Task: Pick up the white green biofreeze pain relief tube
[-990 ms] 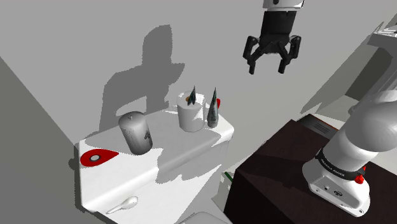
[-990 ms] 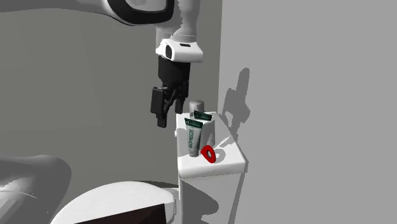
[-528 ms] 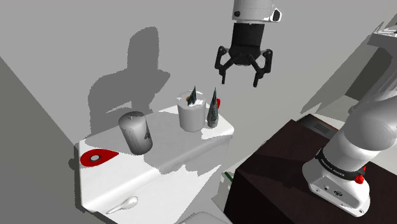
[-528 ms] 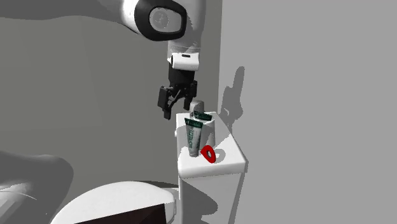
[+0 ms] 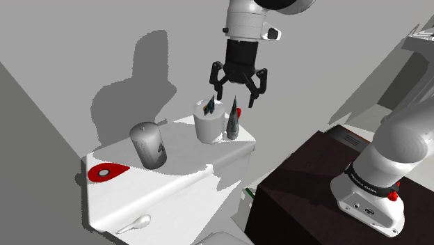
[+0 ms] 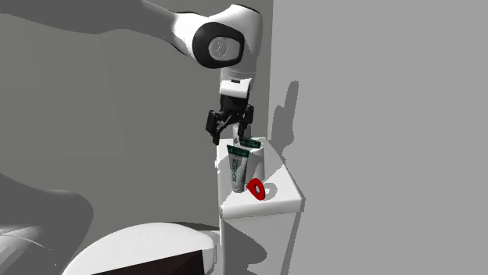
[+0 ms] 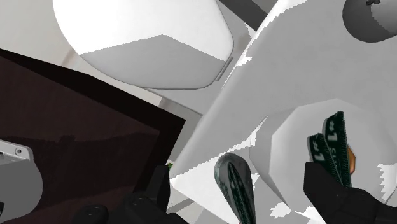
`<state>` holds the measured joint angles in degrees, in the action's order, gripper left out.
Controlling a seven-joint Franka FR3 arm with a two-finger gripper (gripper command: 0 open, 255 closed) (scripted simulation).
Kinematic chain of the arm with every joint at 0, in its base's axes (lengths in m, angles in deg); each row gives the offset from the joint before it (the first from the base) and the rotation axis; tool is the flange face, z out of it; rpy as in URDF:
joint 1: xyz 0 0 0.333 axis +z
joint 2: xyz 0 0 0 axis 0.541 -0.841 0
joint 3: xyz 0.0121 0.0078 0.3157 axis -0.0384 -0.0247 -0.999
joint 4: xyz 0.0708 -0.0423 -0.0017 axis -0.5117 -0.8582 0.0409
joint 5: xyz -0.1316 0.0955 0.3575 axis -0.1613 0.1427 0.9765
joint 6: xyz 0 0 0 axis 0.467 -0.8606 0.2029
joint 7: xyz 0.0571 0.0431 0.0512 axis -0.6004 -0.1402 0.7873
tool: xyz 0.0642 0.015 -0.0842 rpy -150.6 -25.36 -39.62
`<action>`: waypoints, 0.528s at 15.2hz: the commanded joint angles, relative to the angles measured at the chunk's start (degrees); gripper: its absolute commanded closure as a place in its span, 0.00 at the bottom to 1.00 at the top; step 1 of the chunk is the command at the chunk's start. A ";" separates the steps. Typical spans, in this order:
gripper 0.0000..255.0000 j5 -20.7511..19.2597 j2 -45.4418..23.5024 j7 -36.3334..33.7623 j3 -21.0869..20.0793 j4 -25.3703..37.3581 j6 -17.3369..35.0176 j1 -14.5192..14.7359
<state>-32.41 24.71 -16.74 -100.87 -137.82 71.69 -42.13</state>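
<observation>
1. Gripper (image 5: 235, 99) – all-black, two fingers, on the white Franka arm (image 5: 245, 21). It points straight down and hangs just above the tube, and the fingers are spread wide with nothing between them gripped.
2. Biofreeze tube (image 5: 232, 120) – white body with a green band and lettering. It stands upright at the end of the tank top nearest the stand, just beside the cup. In the wrist view its flattened upper end (image 7: 235, 188) lies between the two fingers (image 7: 331, 191), and neither finger touches it.
3. White cup (image 5: 209, 127) – stands upright on the tank top next to the tube, with two more green-printed tubes (image 7: 334, 143) standing inside it.
4. Grey canister (image 5: 147, 144) – a rounded cylinder that leans a little. It sits on the same surface, well apart from the cup and toward the shoulder view's left.
5. Red ring (image 6: 256, 187) – lies on the tank top just beside the foot of the tube.
6. Red teardrop piece (image 5: 106, 171) – has a grey centre and sits flat at the far end of the tank top, beyond the canister.
7. White flush lever – fixed to the tank's front face, in the shoulder view's lower left.
8. White toilet tank (image 5: 188, 181) – its flat top carries items 2 to 6.
9. Toilet lid (image 7: 146, 44) – a white oval, below the tank.
10. Dark stand (image 5: 306, 188) – a box bearing the arm's base.
</observation>
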 commanded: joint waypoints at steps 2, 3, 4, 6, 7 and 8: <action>0.00 0.22 -0.69 0.05 -0.72 -1.73 2.47 -0.04; 0.00 0.31 -0.85 0.19 -0.91 -2.35 3.24 -0.02; 0.00 0.39 -1.03 0.33 -1.11 -2.97 4.02 0.00; 0.00 0.44 -1.13 0.41 -1.22 -3.33 4.46 0.02; 1.00 0.36 -1.27 0.40 -1.26 -3.25 4.51 -0.03; 1.00 0.39 -1.19 0.46 -1.20 -3.29 4.47 -0.03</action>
<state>-32.02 23.55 -16.29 -102.05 -141.07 76.07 -42.15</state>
